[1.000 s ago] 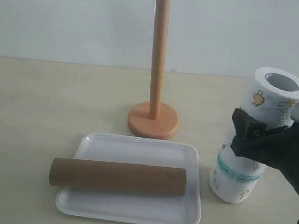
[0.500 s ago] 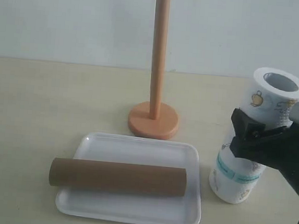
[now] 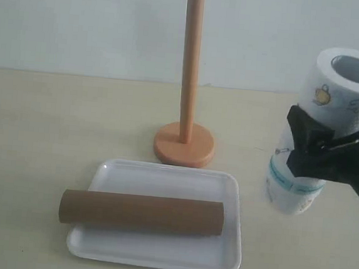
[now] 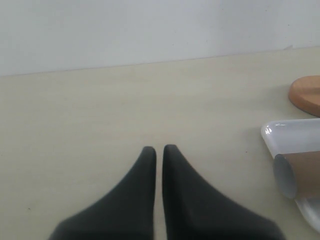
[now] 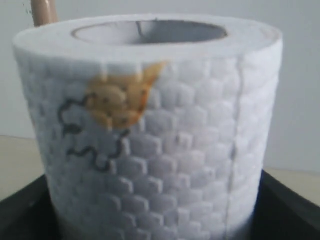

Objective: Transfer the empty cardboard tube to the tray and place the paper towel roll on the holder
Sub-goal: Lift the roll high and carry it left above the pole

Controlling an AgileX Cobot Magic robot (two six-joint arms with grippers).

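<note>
One roll (image 3: 341,93) inside right gripper (image 3: 318,150)

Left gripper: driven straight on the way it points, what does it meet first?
Looks free: the left gripper points along bare beige tabletop toward the pale wall. The flat white tray and brown cardboard tube lie off that line. Depth is unclear.
</note>
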